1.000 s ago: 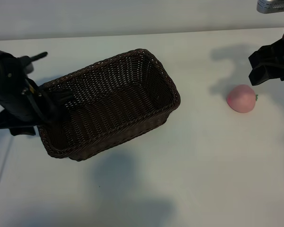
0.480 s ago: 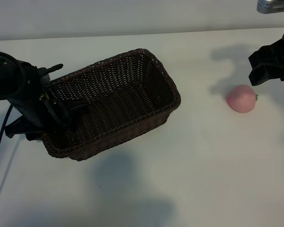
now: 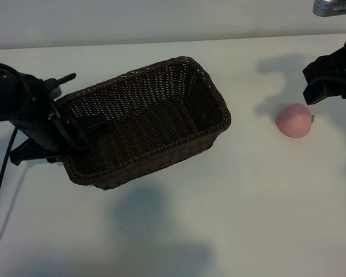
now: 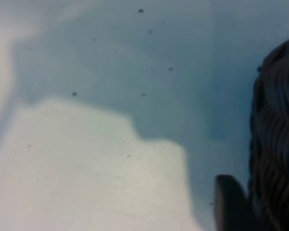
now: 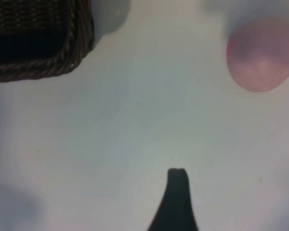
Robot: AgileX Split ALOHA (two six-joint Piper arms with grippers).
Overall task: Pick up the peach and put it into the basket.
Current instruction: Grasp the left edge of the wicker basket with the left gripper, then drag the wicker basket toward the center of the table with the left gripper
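White counter (image 3: 230,231) stretched under both our arms. At the left, our left claw (image 3: 75,135) was clenched on the near-left rim of the basket (image 3: 150,127). Far right, our right claw (image 3: 328,78) hung released just beside the peach (image 3: 294,120), which lay on the counter well apart from the basket. It looked light, smooth and apt to roll, so we judged a grip across its middle best.
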